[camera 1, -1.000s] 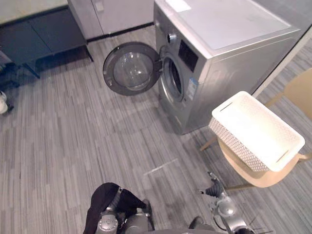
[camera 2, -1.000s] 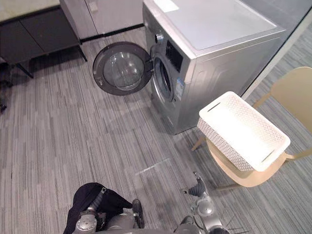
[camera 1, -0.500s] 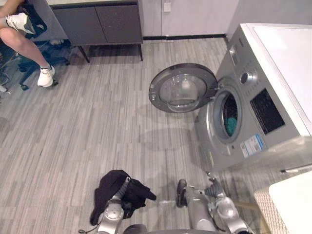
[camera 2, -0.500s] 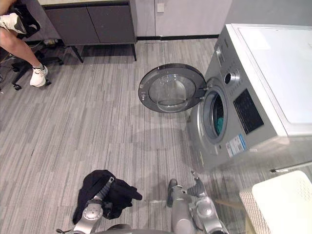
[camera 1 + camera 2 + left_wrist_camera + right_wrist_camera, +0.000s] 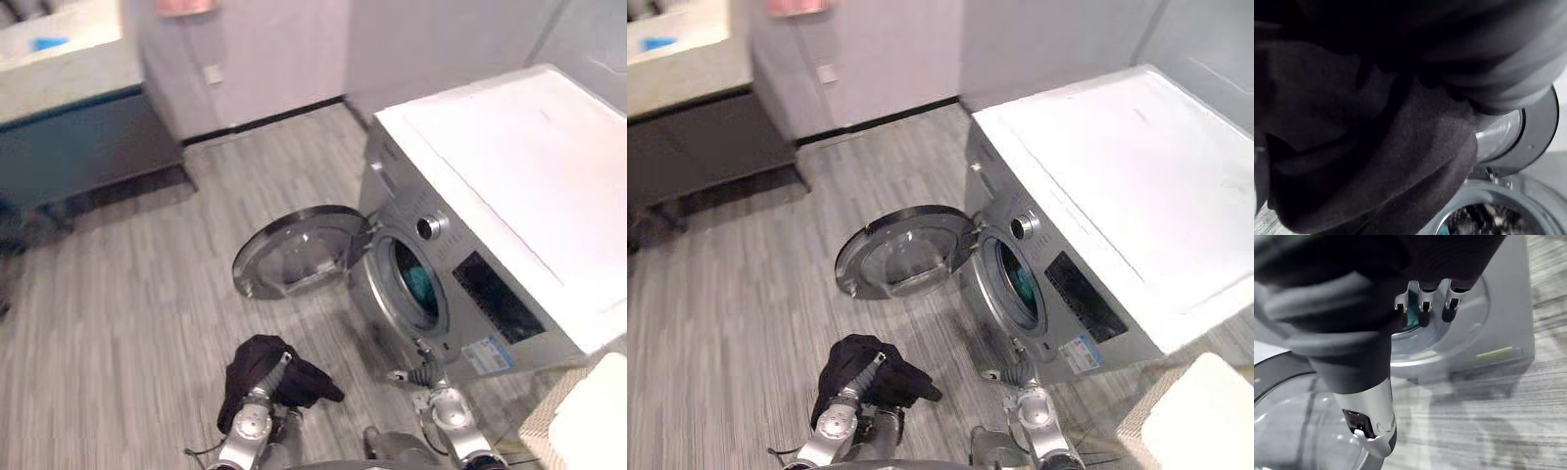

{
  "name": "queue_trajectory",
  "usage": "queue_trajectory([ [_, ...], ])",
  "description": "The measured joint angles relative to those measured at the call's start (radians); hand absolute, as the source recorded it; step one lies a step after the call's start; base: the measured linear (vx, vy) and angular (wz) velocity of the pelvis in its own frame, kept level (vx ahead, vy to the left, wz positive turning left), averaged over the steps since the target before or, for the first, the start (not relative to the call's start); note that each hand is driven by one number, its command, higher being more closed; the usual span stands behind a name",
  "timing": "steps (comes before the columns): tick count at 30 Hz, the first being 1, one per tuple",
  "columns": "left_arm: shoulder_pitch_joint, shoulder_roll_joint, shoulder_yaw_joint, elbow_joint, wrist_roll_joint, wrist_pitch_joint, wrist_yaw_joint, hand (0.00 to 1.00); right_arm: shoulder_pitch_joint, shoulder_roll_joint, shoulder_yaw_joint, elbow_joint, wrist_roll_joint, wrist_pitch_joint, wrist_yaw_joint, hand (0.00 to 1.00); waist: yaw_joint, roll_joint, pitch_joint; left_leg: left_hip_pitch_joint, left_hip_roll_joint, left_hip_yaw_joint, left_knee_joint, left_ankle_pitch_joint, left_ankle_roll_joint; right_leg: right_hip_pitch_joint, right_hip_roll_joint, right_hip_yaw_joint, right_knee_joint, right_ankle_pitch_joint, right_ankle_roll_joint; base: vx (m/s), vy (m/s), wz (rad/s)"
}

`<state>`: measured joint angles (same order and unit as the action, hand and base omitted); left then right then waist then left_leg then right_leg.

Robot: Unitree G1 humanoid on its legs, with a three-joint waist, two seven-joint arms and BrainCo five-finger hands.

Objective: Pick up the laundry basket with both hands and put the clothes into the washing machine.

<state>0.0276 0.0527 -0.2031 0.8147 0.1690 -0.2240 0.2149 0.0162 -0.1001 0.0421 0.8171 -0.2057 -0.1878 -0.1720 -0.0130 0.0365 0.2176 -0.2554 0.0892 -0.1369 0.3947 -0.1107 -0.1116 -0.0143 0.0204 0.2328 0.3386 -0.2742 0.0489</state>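
Right hand (image 5: pixel 425 372) relaxed beside washing machine (image 5: pixel 509 196).

Grey striped floor (image 5: pixel 118 323); pale wall (image 5: pixel 284 49) with black skirting (image 5: pixel 265 119); dark cabinet (image 5: pixel 78 157), light top, far left.

A grey striped floor (image 5: pixel 118 323) is noted. A dark low cabinet (image 5: pixel 78 157) is set along the far wall, topped by a pale counter (image 5: pixel 69 73) on which a small blue object (image 5: pixel 47 43) lies. The white wall (image 5: pixel 284 49) is edged at its foot by a black skirting strip (image 5: pixel 279 116). A small pale wall plate (image 5: pixel 213 73) is mounted low on it. Something pink (image 5: pixel 186 6) is cut off at the upper edge and cannot be identified.
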Motion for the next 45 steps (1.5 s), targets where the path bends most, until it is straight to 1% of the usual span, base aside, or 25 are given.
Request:
queue_trajectory([
  [2,-0.012,0.027,0.001,0.007,0.000,0.001,0.001,1.00,0.023,0.025,0.000,0.014,0.000,0.001,0.001,0.00,0.005,-0.051,-0.010,0.040,-0.025,0.130,-0.038,-0.023,0.037,-0.066,-0.062,0.025,0.078,0.000,0.026,0.11,0.307,-1.41],
  [3,-0.008,0.037,0.003,0.007,0.000,0.001,0.003,1.00,0.021,0.030,0.003,0.023,0.001,0.002,0.001,0.00,0.005,-0.054,-0.011,0.056,-0.024,0.176,-0.050,-0.024,0.044,-0.084,-0.079,0.000,0.091,0.014,0.034,0.08,0.277,-1.62],
  [4,-0.004,0.050,0.005,0.007,0.000,0.002,0.003,1.00,0.021,0.037,0.009,0.024,0.003,0.002,0.001,0.00,0.003,-0.054,-0.010,0.081,-0.020,0.241,-0.070,-0.023,0.071,-0.103,-0.112,-0.083,0.097,0.030,0.037,0.07,0.281,-1.77],
  [5,-0.003,0.060,0.016,0.007,-0.002,0.004,0.004,1.00,0.017,0.042,0.018,0.025,0.003,0.002,0.002,0.00,0.005,-0.055,-0.010,0.127,-0.020,0.329,-0.118,-0.024,0.083,-0.119,-0.177,-0.289,0.095,0.043,0.017,0.07,0.207,-1.70],
  [7,-0.003,0.070,0.020,0.003,-0.002,0.010,0.004,1.00,0.006,0.046,0.018,0.029,0.003,0.001,0.002,0.00,0.006,-0.051,-0.010,0.166,-0.019,0.393,-0.157,-0.028,0.089,-0.114,-0.236,-0.521,0.084,0.048,-0.008,0.08,0.161,-1.55],
  [8,-0.009,0.081,0.023,-0.013,-0.003,0.011,0.003,1.00,-0.009,0.046,0.018,0.035,0.003,0.001,0.002,0.00,0.004,-0.044,-0.014,0.184,-0.009,0.463,-0.170,-0.032,0.096,-0.093,-0.274,-0.738,0.051,0.052,-0.023,0.09,0.116,-1.35],
  [10,-0.022,0.094,0.030,-0.021,-0.009,0.012,0.002,1.00,-0.017,0.045,0.017,0.037,0.002,0.001,0.001,0.00,-0.013,-0.040,-0.015,0.187,0.004,0.500,-0.171,-0.034,0.097,-0.084,-0.264,-0.779,0.022,0.080,-0.005,0.12,0.066,-0.81],
  [12,-0.035,0.098,0.050,-0.021,-0.009,0.012,0.001,1.00,-0.004,0.044,0.014,0.044,0.002,0.002,0.001,0.00,-0.025,-0.040,-0.015,0.203,0.033,0.529,-0.147,-0.049,0.077,-0.068,-0.224,-0.747,-0.029,0.086,0.000,0.13,-0.059,-0.53],
  [14,-0.033,0.098,0.060,-0.023,-0.009,0.015,0.001,1.00,0.019,0.043,0.016,0.045,0.003,0.002,0.000,0.00,-0.011,-0.043,-0.014,0.171,0.100,0.546,0.025,-0.082,0.038,-0.032,-0.181,-0.703,-0.073,0.089,-0.001,0.12,-0.128,-0.82],
  [15,-0.019,0.097,0.069,-0.027,-0.011,0.019,-0.004,1.00,0.024,0.031,0.017,0.047,0.003,0.001,0.000,0.00,-0.003,-0.034,-0.010,0.124,0.160,0.526,0.214,-0.081,0.037,-0.004,-0.156,-0.668,-0.091,0.090,-0.004,0.16,-0.102,-1.01],
  [16,-0.005,0.081,0.079,-0.032,-0.012,0.020,-0.013,1.00,0.025,0.009,0.017,0.051,0.008,0.001,-0.001,0.00,0.001,-0.010,0.001,0.080,0.203,0.466,0.371,-0.067,0.057,0.026,-0.123,-0.626,-0.100,0.087,-0.013,0.18,-0.051,-1.12],
  [17,0.001,0.068,0.080,-0.031,-0.013,0.021,-0.016,1.00,0.019,0.001,0.017,0.053,0.015,0.002,-0.002,0.00,0.008,-0.003,0.001,0.043,0.209,0.419,0.432,-0.067,0.050,0.035,-0.113,-0.602,-0.096,0.085,-0.018,0.21,0.056,-1.18],
  [19,-0.007,0.042,0.078,-0.031,-0.023,0.021,-0.019,1.00,0.010,-0.024,-0.006,0.064,0.032,0.008,-0.016,0.00,0.018,-0.005,0.005,0.025,0.145,0.310,0.346,-0.135,0.032,0.023,-0.126,-0.521,-0.082,0.085,-0.017,0.21,0.125,-1.16],
  [20,-0.020,0.038,0.076,-0.032,-0.024,0.021,-0.018,1.00,0.006,-0.025,-0.021,0.064,0.037,0.010,-0.025,0.00,0.015,-0.011,0.009,0.023,0.103,0.252,0.224,-0.134,0.028,0.023,-0.140,-0.494,-0.078,0.087,-0.013,0.11,0.113,-0.72],
  [21,-0.021,0.038,0.075,-0.033,-0.025,0.020,-0.018,1.00,0.007,-0.025,-0.022,0.064,0.037,0.010,-0.025,0.00,0.015,-0.012,0.009,0.025,0.097,0.240,0.200,-0.133,0.027,0.023,-0.142,-0.489,-0.077,0.087,-0.013,0.15,0.199,-0.57],
  [22,-0.027,0.032,0.073,-0.044,-0.035,0.019,-0.017,1.00,0.019,-0.029,-0.025,0.063,0.037,0.010,-0.025,0.00,0.010,0.006,-0.001,0.047,0.073,0.176,0.031,-0.051,0.004,0.019,-0.135,-0.472,-0.076,0.087,0.010,0.15,0.190,-0.47],
  [23,-0.033,0.034,0.055,-0.047,-0.043,0.019,-0.016,1.00,0.021,-0.022,-0.032,0.072,0.038,0.014,-0.025,0.00,0.003,-0.007,-0.003,0.053,0.058,0.180,0.018,-0.066,0.014,0.011,-0.147,-0.444,-0.065,0.068,0.039,0.18,0.228,-0.44],
  [25,-0.051,0.064,0.024,-0.048,-0.044,0.020,-0.018,1.00,0.032,0.005,-0.035,0.070,0.038,0.014,-0.022,0.00,-0.005,-0.042,-0.001,0.055,0.023,0.201,0.016,-0.067,0.016,-0.008,-0.190,-0.434,-0.043,0.059,0.053,0.12,0.162,-0.15],
  [29,-0.050,0.073,0.007,-0.052,-0.044,0.020,-0.018,1.00,0.032,0.016,-0.032,0.070,0.039,0.017,-0.021,0.00,-0.002,-0.048,0.013,0.062,0.010,0.256,0.065,-0.088,0.045,-0.040,-0.222,-0.385,0.026,0.049,0.069,0.03,0.120,-0.26],
  [30,-0.051,0.081,0.008,-0.061,-0.044,0.020,-0.018,1.00,0.003,0.012,-0.032,0.062,0.041,0.017,-0.022,0.00,-0.001,-0.050,0.033,0.048,0.015,0.278,0.096,-0.104,0.052,-0.082,-0.228,-0.360,0.075,0.036,0.085,-0.07,0.061,-0.48],
  [32,-0.062,0.090,0.008,-0.091,-0.044,0.021,-0.017,1.00,-0.040,0.000,-0.032,0.056,0.049,0.013,-0.024,0.00,-0.004,-0.041,0.067,0.001,0.021,0.286,0.168,-0.132,0.058,-0.143,-0.228,-0.335,0.157,0.012,0.086,-0.11,0.046,-0.40],
  [34,-0.128,0.098,0.010,-0.127,-0.052,0.020,-0.010,1.00,-0.086,-0.021,-0.020,0.017,0.066,0.015,-0.031,0.00,-0.008,-0.033,0.135,-0.114,0.051,0.291,0.298,-0.188,0.072,-0.277,-0.228,-0.307,0.309,-0.036,0.090,-0.23,0.020,-0.21],
  [38,-0.252,0.106,0.012,-0.207,-0.100,0.022,0.037,1.00,-0.119,-0.025,0.002,-0.150,0.080,0.020,-0.052,0.00,-0.017,-0.045,0.231,-0.316,0.089,0.298,0.525,-0.278,0.089,-0.502,-0.229,-0.258,0.549,-0.121,0.095,-0.27,0.012,-0.19],
  [42,-0.366,0.091,0.024,-0.320,-0.118,0.022,0.087,1.00,-0.149,0.003,0.018,-0.337,0.091,0.020,-0.082,0.00,-0.021,-0.051,0.258,-0.531,0.138,0.300,0.713,-0.321,0.095,-0.737,-0.223,-0.220,0.745,-0.164,0.086,-0.20,0.008,-0.21],
  [45,-0.494,0.086,0.063,-0.393,-0.117,0.023,0.137,1.00,-0.193,0.027,0.032,-0.486,0.118,0.015,-0.111,0.00,-0.020,-0.055,0.261,-0.725,0.181,0.282,0.843,-0.336,0.098,-0.935,-0.195,-0.200,0.873,-0.178,0.074,-0.19,-0.029,-0.19],
])
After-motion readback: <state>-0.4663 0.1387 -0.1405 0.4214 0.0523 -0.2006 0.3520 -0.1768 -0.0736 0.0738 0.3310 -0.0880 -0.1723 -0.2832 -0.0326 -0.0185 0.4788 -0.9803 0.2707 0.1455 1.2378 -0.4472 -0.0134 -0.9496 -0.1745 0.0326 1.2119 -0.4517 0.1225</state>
